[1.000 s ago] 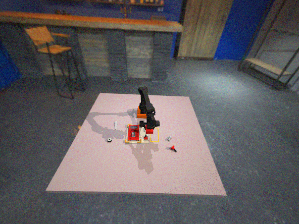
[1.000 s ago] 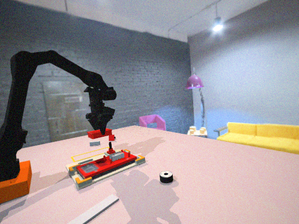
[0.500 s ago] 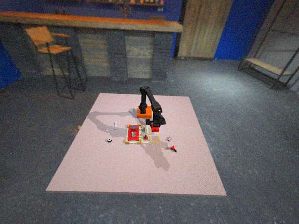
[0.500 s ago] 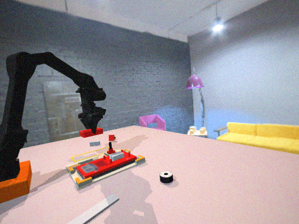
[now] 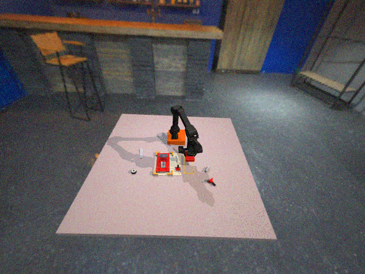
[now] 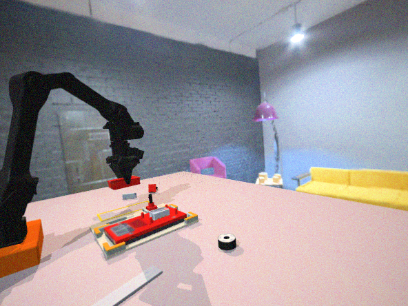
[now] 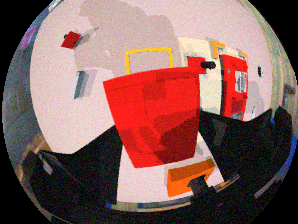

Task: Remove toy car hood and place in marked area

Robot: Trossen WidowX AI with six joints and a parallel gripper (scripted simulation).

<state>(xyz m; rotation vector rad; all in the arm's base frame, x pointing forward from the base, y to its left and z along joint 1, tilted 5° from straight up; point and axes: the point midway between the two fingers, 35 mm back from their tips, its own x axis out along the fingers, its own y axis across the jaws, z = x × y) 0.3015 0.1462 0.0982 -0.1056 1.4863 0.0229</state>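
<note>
The red hood (image 5: 190, 158) (image 6: 115, 183) (image 7: 155, 117) is up in the air over the bench (image 5: 154, 210) (image 6: 293, 241) (image 7: 50, 100), and the hand (image 5: 189, 154) (image 6: 128, 180) (image 7: 157, 120) is pinching it between its two fingers. In the top view, the hood covers the upper end of the yellow box line (image 5: 193, 168) (image 6: 120, 209) (image 7: 148, 50), near the middle of the frame. Just left of that line is the red toy car (image 5: 159, 166) (image 6: 138, 224) (image 7: 231, 95), lying on a pale tray (image 5: 163, 174) (image 6: 148, 238) (image 7: 210, 82) with yellow corners. A little red piece with a black peg (image 5: 177, 168) (image 6: 151, 207) (image 7: 195, 63) is beside the car. To the right of the yellow line are a small gray piece (image 5: 206, 169) (image 6: 129, 196) (image 7: 78, 85) and a red and black bit (image 5: 211, 181) (image 6: 152, 188) (image 7: 71, 40). A black and white wheel (image 5: 133, 171) (image 6: 227, 242) is left of the tray, and a flat gray strip (image 5: 141, 153) (image 6: 138, 286) is up and to its right. The black arm (image 5: 185, 120) (image 6: 24, 131) stands on an orange block (image 5: 176, 142) (image 6: 34, 248) (image 7: 190, 177) above the tray in that frame.
</note>
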